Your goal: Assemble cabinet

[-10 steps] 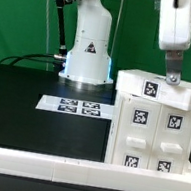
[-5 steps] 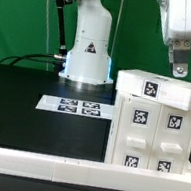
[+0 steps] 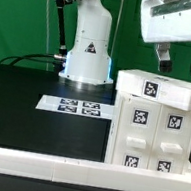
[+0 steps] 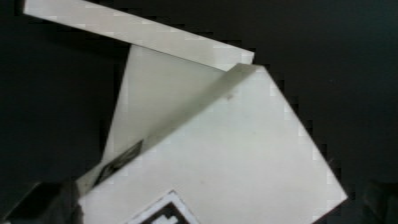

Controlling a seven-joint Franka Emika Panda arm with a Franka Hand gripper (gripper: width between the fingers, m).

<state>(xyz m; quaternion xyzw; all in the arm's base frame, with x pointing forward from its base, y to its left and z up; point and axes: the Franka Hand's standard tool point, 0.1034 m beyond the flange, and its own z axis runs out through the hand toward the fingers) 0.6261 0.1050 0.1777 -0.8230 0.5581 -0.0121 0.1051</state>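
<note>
Cabinet [image 3: 151,129] bears black-and-white square tags; gripper [image 3: 181,63] hangs above, open.

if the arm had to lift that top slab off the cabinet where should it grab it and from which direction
Probably from straight above, jaws closing across the top slab's short dimension, front edge to back edge. It lies flat on the cabinet body with a tag on its upper face and overhangs slightly, so those edges look reachable. The gripper hangs above it, fingers apart, holding nothing.
</note>
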